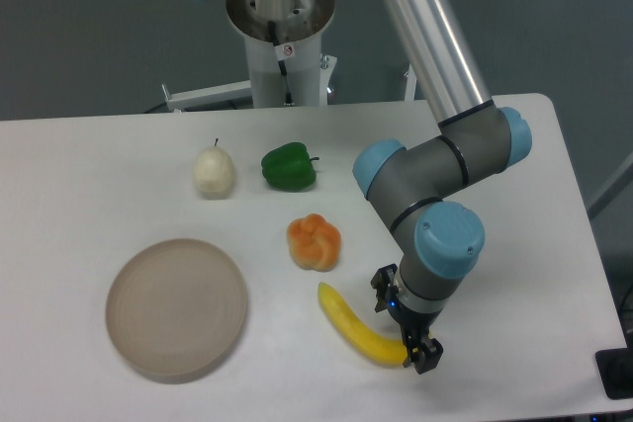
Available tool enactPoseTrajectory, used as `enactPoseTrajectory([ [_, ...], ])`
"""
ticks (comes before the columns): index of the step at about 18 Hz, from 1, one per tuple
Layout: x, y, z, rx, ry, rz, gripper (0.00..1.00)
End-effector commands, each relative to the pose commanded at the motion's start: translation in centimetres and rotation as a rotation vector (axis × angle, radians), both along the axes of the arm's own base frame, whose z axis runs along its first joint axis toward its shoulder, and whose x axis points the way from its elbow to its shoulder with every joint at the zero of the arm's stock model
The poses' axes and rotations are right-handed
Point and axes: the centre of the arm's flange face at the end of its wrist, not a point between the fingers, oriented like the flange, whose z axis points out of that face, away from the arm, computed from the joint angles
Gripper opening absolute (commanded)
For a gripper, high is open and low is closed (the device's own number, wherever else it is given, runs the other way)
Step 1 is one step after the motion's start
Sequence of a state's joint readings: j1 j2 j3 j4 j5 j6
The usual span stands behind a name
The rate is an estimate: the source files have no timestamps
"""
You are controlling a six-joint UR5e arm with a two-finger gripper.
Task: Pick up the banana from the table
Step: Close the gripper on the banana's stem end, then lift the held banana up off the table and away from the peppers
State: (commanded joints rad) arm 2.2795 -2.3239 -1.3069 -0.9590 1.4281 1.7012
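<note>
The banana (356, 331) is bright yellow and curved, lying on the white table (514, 274) near the front edge, running from upper left to lower right. My gripper (413, 348) is low over the banana's right end, fingers pointing down at the table. The black fingers sit around or right against that end; they are open, not closed on it. The banana's right tip is partly hidden behind the gripper.
An orange lobed fruit (314, 241) lies just above the banana. A green pepper (288, 167) and a pale pear-like fruit (213, 172) lie further back. A round beige plate (177, 308) sits at the front left. The arm's base (282, 27) stands behind the table.
</note>
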Motion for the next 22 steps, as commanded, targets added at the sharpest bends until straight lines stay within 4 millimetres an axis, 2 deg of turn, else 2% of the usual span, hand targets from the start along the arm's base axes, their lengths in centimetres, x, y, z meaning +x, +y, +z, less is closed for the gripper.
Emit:
enactPoseTrajectory([
  [4, 0.7, -0.1, -2.1, 0.005, 0.007, -0.023, 1.00],
  [6, 0.9, -0.3, -2.6, -0.003, 0.001, -0.027, 0.85],
  [9, 0.8, -0.4, -2.7, -0.009, -0.003, -0.026, 0.50],
  [11, 0.8, -0.4, -2.6, -0.014, -0.007, -0.024, 0.40],
  [14, 0.5, -0.3, -1.8, -0.010, -0.001, -0.009, 0.32],
  [17, 0.2, -0.8, -0.7, -0.020, -0.011, 0.005, 0.33],
  [22, -2.3, -3.1, 4.3, -0.086, -0.070, 0.064, 0.33],
])
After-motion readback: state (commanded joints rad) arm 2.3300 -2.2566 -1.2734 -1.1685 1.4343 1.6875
